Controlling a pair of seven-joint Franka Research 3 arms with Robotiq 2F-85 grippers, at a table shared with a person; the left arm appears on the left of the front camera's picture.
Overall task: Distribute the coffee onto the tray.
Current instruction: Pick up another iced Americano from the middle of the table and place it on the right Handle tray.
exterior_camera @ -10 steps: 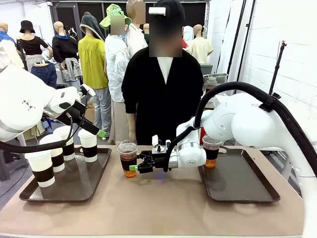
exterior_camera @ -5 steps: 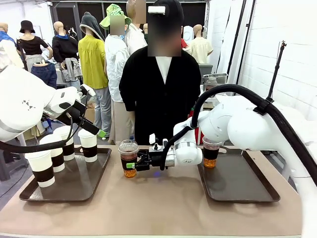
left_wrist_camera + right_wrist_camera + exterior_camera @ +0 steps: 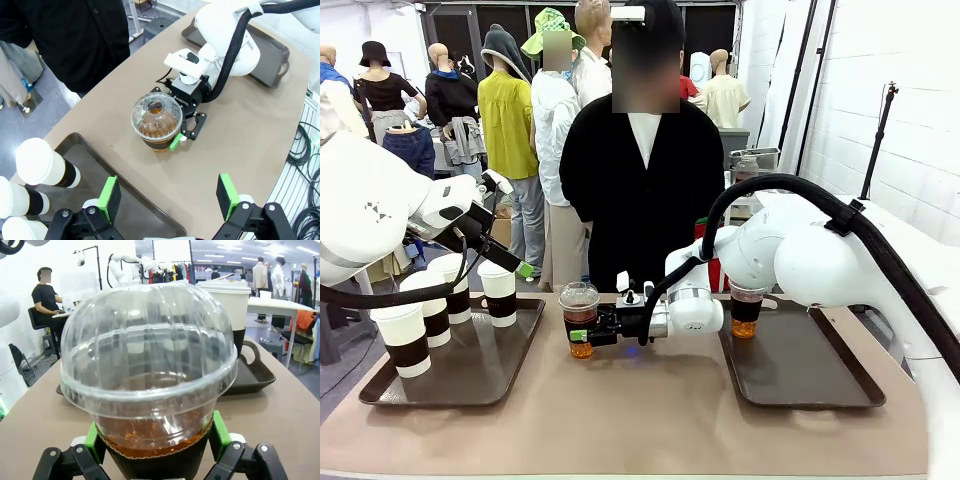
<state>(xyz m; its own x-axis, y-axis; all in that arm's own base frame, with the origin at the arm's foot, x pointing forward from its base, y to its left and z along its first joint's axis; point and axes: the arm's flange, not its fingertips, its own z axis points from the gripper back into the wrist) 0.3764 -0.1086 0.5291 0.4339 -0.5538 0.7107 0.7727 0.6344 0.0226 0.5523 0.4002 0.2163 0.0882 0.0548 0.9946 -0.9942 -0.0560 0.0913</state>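
A clear dome-lidded cup of brown iced coffee (image 3: 579, 318) stands on the table between the two trays. My right gripper (image 3: 583, 337) reaches in low from the right, with its green pads (image 3: 219, 434) close on either side of the cup's (image 3: 150, 385) lower body; I cannot tell whether they touch it. A second iced coffee (image 3: 746, 308) stands on the right tray (image 3: 805, 365). Several sleeved white paper cups (image 3: 404, 340) stand on the left tray (image 3: 480, 362). My left gripper (image 3: 523, 268) hangs open and holds nothing above that tray, looking down on the cup (image 3: 156, 122).
A person in black stands at the far side of the table, just behind the middle cup. The right arm's forearm (image 3: 695, 310) lies low between the cup and the right tray. Bare tabletop (image 3: 640, 410) runs along the near edge.
My right gripper has slid a little left along the table, its fingers reaching further along both sides of the iced coffee. The left arm has stayed still.
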